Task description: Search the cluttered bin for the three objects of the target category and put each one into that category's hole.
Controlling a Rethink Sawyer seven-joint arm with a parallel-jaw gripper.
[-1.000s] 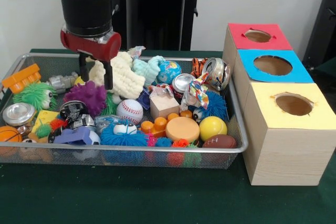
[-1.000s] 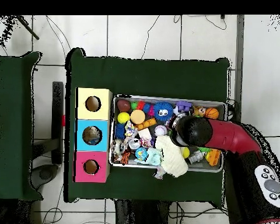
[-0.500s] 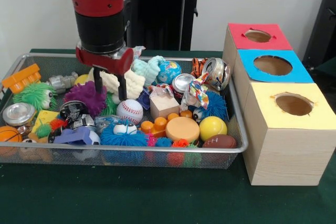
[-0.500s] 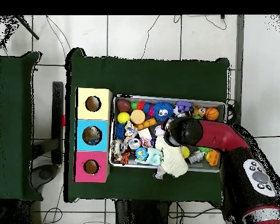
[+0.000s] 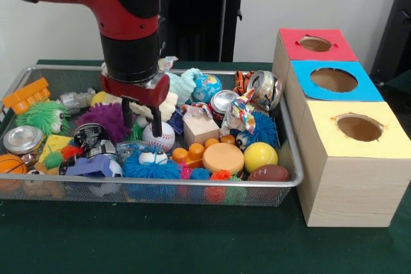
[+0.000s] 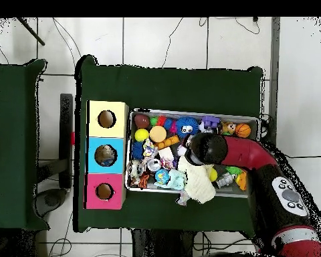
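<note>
Red-and-black hand [image 5: 146, 117] lowered into the wire-mesh bin [image 5: 290, 152], left of frame centre in the front view; two dark fingers [image 5: 156, 122] spread apart, nothing between them. One fingertip just above the white baseball with red stitching [image 5: 158, 137], the other in front of the purple spiky ball [image 5: 106, 119]. Behind the hand, partly hidden, a cream knitted cloth [image 5: 168, 104], with a pale teal knitted cloth [image 5: 183, 85] to its right. Right of the baseball, a beige wooden block [image 5: 200, 129]; below that, orange plastic bricks [image 5: 190, 154] and a flat orange disc [image 5: 223, 157]. Further right, a plain yellow ball [image 5: 260, 156] and a small brown football [image 5: 268, 173] against the front rim. Blue fuzzy ball with googly eyes [image 5: 151, 164] at lower centre. At upper right of the bin, a blue globe ball [image 5: 207, 87], two crushed silver cans [image 5: 264, 88] and a striped tiger toy [image 5: 242, 80]. At the left side, a green spiky ball [image 5: 41, 116], a silver tin lid [image 5: 22, 139], an orange basketball [image 5: 11, 164] and an orange toy block [image 5: 26, 95] on the rim. At frame right, on the green desk [image 5: 192, 242], three wooden boxes in a row, each with a round hole: red top [image 5: 316, 44], blue top [image 5: 334, 80], yellow top [image 5: 357, 129]. In the overhead view, the arm's round end [image 6: 208, 148] covering the bin's middle.
</note>
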